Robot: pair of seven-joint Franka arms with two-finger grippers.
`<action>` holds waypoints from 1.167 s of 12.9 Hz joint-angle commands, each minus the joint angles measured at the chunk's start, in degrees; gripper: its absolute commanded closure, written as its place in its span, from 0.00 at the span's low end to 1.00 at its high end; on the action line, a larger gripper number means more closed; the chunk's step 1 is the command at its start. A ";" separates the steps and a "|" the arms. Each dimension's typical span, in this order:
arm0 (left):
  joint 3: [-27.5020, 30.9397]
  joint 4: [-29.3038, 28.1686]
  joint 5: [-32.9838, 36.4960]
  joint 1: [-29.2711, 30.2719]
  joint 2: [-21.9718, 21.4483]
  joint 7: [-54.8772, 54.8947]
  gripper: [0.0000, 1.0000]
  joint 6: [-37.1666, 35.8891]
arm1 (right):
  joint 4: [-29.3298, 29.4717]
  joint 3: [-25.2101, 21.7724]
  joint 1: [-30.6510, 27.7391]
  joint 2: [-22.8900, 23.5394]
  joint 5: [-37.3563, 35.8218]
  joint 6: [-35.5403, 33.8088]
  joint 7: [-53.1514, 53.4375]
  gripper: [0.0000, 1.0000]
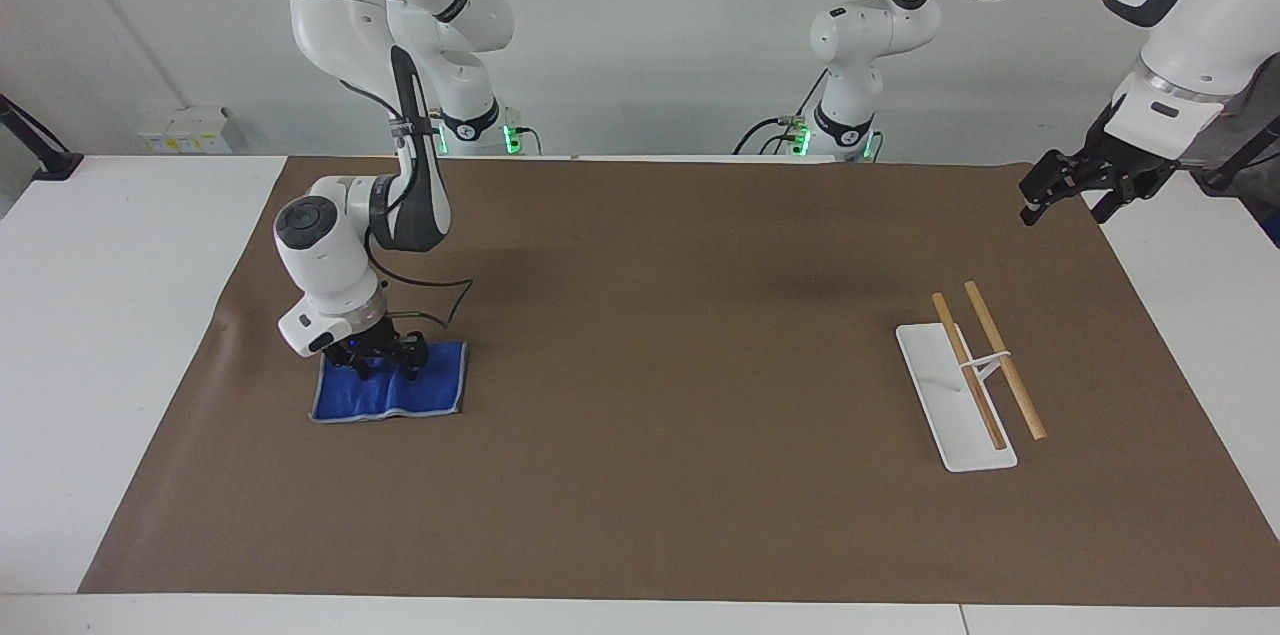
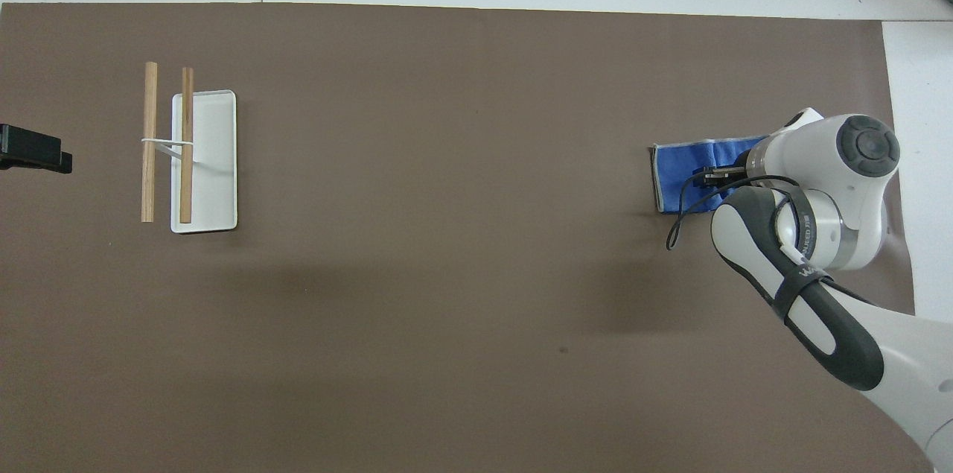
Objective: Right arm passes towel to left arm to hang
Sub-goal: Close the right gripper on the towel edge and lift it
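The blue towel [image 1: 425,393] [image 2: 679,176] lies on the brown mat toward the right arm's end of the table, slightly puckered. My right gripper [image 1: 386,365] [image 2: 707,176] is down on the towel's edge nearer to the robots, its fingers pinching the cloth, and the arm hides part of the towel from above. My left gripper [image 1: 1066,203] [image 2: 36,151] waits open and empty in the air over the mat's corner at the left arm's end.
A white base plate [image 1: 952,420] [image 2: 212,160] carrying two raised wooden rods [image 1: 1003,358] [image 2: 150,138] stands toward the left arm's end. The brown mat [image 1: 660,335] covers most of the white table.
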 commanded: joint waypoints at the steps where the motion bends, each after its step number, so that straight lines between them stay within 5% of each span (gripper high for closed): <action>1: -0.45 -1.81 -0.13 0.99 -1.69 -0.28 0.00 0.22 | -1.25 0.50 0.06 -0.59 1.59 -0.17 -1.10 1.00; 9: -0.45 -1.81 -0.13 0.99 -1.69 -0.28 0.00 0.22 | -0.28 1.73 5.15 -7.52 2.02 -6.94 5.93 1.00; 15: -0.45 -1.81 -0.13 0.64 -1.69 -0.28 0.00 0.13 | 5.43 7.70 6.48 -12.81 18.70 -15.91 7.86 1.00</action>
